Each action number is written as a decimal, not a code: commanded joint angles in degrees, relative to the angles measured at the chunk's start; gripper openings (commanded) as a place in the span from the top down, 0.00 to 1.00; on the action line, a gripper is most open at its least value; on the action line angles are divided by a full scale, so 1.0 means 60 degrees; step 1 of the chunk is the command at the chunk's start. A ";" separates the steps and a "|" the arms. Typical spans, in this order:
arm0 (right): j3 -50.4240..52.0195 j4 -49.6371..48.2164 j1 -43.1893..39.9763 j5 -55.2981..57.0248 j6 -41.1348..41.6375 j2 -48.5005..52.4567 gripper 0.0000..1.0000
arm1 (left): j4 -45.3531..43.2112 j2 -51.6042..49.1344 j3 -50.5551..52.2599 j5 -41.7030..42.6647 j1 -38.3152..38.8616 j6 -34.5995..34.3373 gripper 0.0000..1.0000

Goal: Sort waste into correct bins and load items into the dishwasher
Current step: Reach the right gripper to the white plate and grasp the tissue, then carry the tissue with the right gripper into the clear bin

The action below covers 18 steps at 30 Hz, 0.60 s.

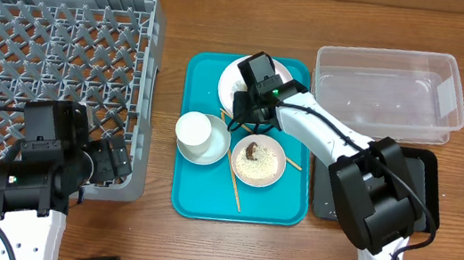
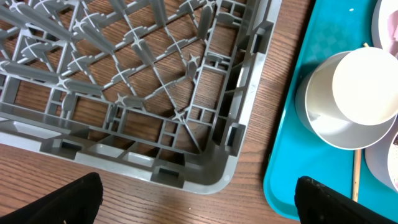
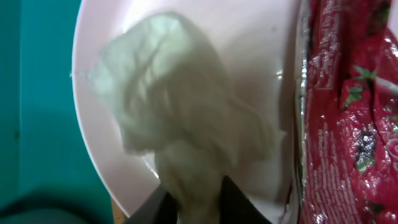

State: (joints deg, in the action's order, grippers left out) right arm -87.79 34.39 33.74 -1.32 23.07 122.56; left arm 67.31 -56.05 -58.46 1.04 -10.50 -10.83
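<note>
My right gripper (image 3: 196, 205) is closing on a crumpled pale tissue (image 3: 180, 118) over the large white plate (image 3: 99, 68); the red-and-silver wrapper (image 3: 348, 112) lies on that plate just to the right. In the overhead view the right gripper (image 1: 249, 105) is at the plate (image 1: 231, 81) on the teal tray (image 1: 196, 202). A small plate (image 1: 258, 160) holds rice and a brown lump (image 1: 252, 151). A white cup (image 2: 367, 84) sits in a bowl (image 2: 336, 127). Chopsticks (image 1: 234, 189) lie on the tray. My left gripper (image 2: 199, 205) is open and empty beside the grey rack's corner (image 2: 205, 168).
The grey dish rack (image 1: 56, 35) fills the left of the table. The clear tub (image 1: 390, 92) stands at the back right, with the black tray (image 1: 429, 165) in front of it, partly hidden by my right arm. The teal tray's edge (image 2: 292, 180) is near my left gripper.
</note>
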 commanded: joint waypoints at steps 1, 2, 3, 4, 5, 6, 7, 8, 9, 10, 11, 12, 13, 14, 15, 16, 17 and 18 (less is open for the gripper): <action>-0.0270 -0.0022 0.0011 -0.0004 0.0168 0.0044 0.86 | -0.0004 -0.0015 -0.0259 0.0080 -0.0040 -0.0168 0.00; -0.0302 0.0018 0.0007 -0.0004 0.0164 -0.0058 0.89 | -0.0004 -0.0015 -0.0259 0.0080 -0.0040 -0.0168 0.00; -0.0386 0.0124 -0.0040 0.0004 0.0160 -0.0222 0.92 | -0.0004 -0.0015 -0.0259 0.0080 -0.0040 -0.0168 0.00; -0.0484 0.0226 -0.0091 0.0004 0.0160 -0.0397 0.96 | 0.0000 -0.0018 -0.0259 0.0080 -0.0040 -0.0168 0.00; -0.0619 0.0372 -0.0168 0.0011 0.0157 -0.0612 0.96 | -0.0004 -0.0018 -0.0259 0.0080 -0.0040 -0.0168 0.00; -0.0765 0.0532 -0.0251 0.0040 0.0160 -0.0849 0.96 | -0.0007 -0.0018 -0.0259 0.0080 -0.0040 -0.0168 0.00; -0.0900 0.0688 -0.0353 0.0080 0.0157 -0.1140 0.96 | -0.0007 -0.0015 -0.0259 0.0080 -0.0040 -0.0168 0.00; -0.0994 0.0823 -0.0470 0.0157 0.0160 -0.1457 0.96 | -0.0007 -0.0018 -0.0259 0.0080 -0.0040 -0.0164 0.00; -0.1031 0.0896 -0.0572 0.0262 0.0160 -0.1741 0.96 | -0.0007 -0.0018 -0.0259 0.0080 -0.0040 -0.0164 0.00; -0.1035 0.0969 -0.0718 0.0401 0.0160 -0.2138 0.96 | -0.0007 -0.0015 -0.0259 0.0080 -0.0040 -0.0164 0.00; -0.1035 0.1078 -0.0841 0.0528 0.0164 -0.2419 0.96 | -0.0007 -0.0015 -0.0259 0.0080 -0.0040 -0.0164 0.00; -0.1035 0.1428 -0.1147 0.0809 0.0164 -0.2962 0.96 | -0.0015 -0.0018 -0.0259 0.0080 -0.0040 -0.0164 0.00; -0.1035 0.1657 -0.1330 0.0925 0.0164 -0.3191 0.96 | -0.0018 -0.0015 -0.0259 0.0080 -0.0040 -0.0164 0.00; -0.1035 0.2033 -0.1621 0.1086 0.0168 -0.3442 0.96 | -0.0047 -0.0018 -0.0259 0.0080 -0.0040 -0.0168 0.00; -0.1035 0.2284 -0.1818 0.1144 0.0171 -0.3541 0.96 | -0.0062 -0.0018 -0.0259 0.0080 -0.0040 -0.0168 0.00; -0.1035 0.2583 -0.2051 0.1144 0.0168 -0.3603 0.96 | -0.0084 -0.0018 -0.0259 0.0080 -0.0040 -0.0164 0.00; -0.1031 0.3042 -0.2357 0.1144 0.0168 -0.3606 0.96 | -0.0120 -0.0018 -0.0259 0.0080 -0.0040 -0.0164 0.00; -0.1013 0.3300 -0.2572 0.1144 0.0168 -0.3577 0.96 | -0.0149 -0.0018 -0.0259 0.0080 -0.0040 -0.0164 0.00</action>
State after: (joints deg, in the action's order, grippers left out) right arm -93.93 51.53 21.12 3.55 23.97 100.14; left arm 67.09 -56.07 -58.54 1.06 -10.52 -10.83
